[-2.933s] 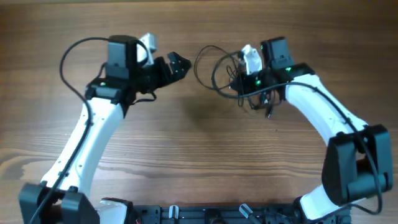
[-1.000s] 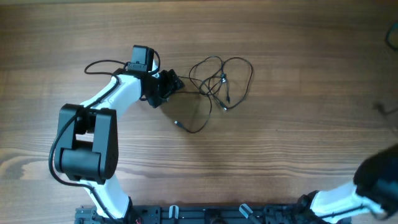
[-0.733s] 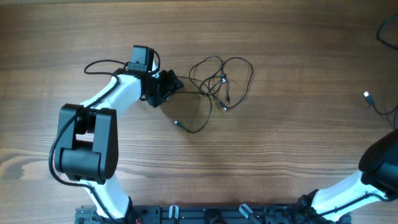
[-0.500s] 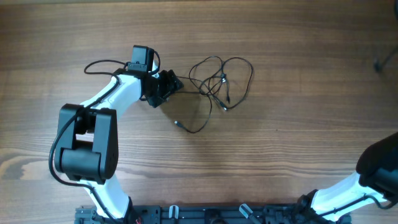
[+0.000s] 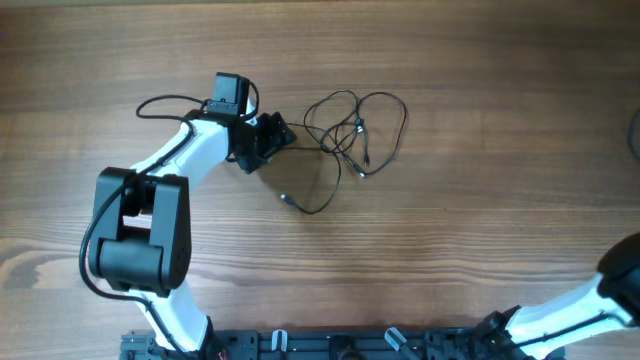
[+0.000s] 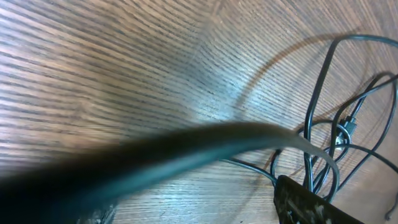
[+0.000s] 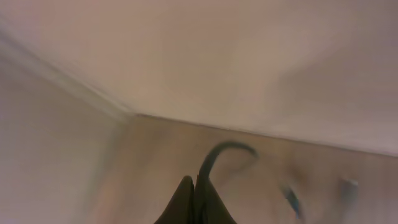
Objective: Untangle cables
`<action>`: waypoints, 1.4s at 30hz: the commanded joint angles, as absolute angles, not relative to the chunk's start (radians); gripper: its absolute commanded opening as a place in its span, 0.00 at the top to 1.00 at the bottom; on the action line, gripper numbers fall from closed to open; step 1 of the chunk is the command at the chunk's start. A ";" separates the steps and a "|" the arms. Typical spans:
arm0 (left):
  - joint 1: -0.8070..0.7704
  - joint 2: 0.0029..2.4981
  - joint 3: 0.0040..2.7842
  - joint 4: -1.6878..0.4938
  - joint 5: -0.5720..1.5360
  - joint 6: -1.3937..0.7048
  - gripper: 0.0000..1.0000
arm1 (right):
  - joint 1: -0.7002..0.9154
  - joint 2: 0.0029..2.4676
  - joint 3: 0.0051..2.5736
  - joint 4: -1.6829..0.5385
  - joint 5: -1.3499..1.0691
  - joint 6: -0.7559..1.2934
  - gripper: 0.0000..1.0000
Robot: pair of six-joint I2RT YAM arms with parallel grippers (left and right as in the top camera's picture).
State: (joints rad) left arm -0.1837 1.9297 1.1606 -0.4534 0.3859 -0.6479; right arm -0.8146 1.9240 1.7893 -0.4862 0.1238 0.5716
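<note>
Resting in loose loops toward the far edge of the surface (image 5: 450, 260), about midway along it, the cable loops (image 5: 357, 126) now lie alone. A second cable (image 7: 227, 149) has been drawn out and rises from the pinched-shut right end effector (image 7: 194, 184), swung away toward the right edge. Separation looks only partly achieved. Just left of the loops, the left end effector (image 5: 277, 131) stands spread, clamping nothing visible. Moments earlier both end effectors crowded one tangle there; over the last second the loops have not shifted.

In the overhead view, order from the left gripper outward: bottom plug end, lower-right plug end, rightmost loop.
From the left gripper:
1. bottom plug end, lower left of the tangle
2. lower-right plug end, tangle's lower edge
3. rightmost loop, far right
</note>
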 commanded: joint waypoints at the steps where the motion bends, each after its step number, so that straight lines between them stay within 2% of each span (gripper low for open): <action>1: -0.236 1.945 1.144 -0.464 0.357 -0.636 0.16 | -0.870 2.048 1.791 -0.631 0.165 0.607 0.83; 2: -0.250 1.945 1.144 -0.454 0.356 -0.636 0.16 | -0.872 2.078 1.791 -0.676 0.160 0.606 0.49; 3: -0.265 1.945 1.144 -0.442 0.352 -0.636 0.15 | -0.871 2.111 1.791 -0.732 0.157 0.601 0.05; 4: -0.274 1.945 1.144 -0.432 0.346 -0.636 0.14 | -0.867 2.134 1.791 -0.798 0.158 0.603 0.00; 11: -0.293 1.945 1.144 -0.426 0.338 -0.635 0.06 | -0.855 2.041 1.794 -1.047 0.139 0.849 0.00; 14: -0.293 1.945 1.144 -0.422 0.338 -0.635 0.05 | -0.853 2.001 1.794 -1.060 -0.088 0.819 0.00; 16: -0.293 1.945 1.144 -0.416 0.338 -0.635 0.03 | -0.846 1.997 1.794 -1.042 -0.295 0.799 0.00; 17: -0.293 1.945 1.144 -0.411 0.339 -0.636 0.03 | -0.822 1.997 1.794 -0.997 -0.478 0.731 0.03; 18: -0.293 1.945 1.144 -0.407 0.339 -0.636 0.03 | -0.789 1.997 1.794 -0.963 -0.559 0.659 0.05; 20: -0.293 1.945 1.144 -0.396 0.339 -0.636 0.02 | -0.702 1.997 1.794 -0.952 -0.576 0.514 0.06; 25: -0.268 1.937 1.147 -0.377 0.339 -0.636 0.00 | -0.352 2.006 1.768 -0.987 -0.576 0.173 0.07; 28: -0.190 1.880 1.153 -0.377 0.392 -0.636 0.00 | -0.142 2.006 1.752 -0.943 -0.525 0.150 0.08; 29: -0.165 1.857 1.153 -0.378 0.425 -0.636 0.00 | -0.077 2.006 1.748 -0.926 -0.509 0.154 0.11; 31: -0.123 1.816 1.153 -0.378 0.471 -0.636 0.00 | 0.064 2.007 1.732 -0.884 -0.487 0.211 0.29; 32: -0.112 1.807 1.153 -0.378 0.471 -0.636 0.00 | 0.118 2.007 1.713 -0.858 -0.445 0.269 0.33; 34: -0.106 1.806 1.153 -0.378 0.471 -0.636 0.00 | 0.220 2.008 1.664 -0.805 -0.325 0.370 0.34; 36: -0.109 1.806 1.153 -0.378 0.471 -0.636 0.00 | 0.293 2.008 1.625 -0.737 -0.313 0.432 0.36; 37: -0.109 1.806 1.153 -0.377 0.471 -0.636 0.00 | 0.321 2.008 1.608 -0.704 -0.301 0.474 0.41; 39: -0.109 1.806 1.153 -0.378 0.471 -0.636 0.00 | 0.374 2.008 1.555 -0.687 -0.182 0.707 0.49; 42: -0.109 1.806 1.153 -0.377 0.471 -0.702 0.00 | 0.399 2.008 1.475 -0.627 -0.117 0.862 0.62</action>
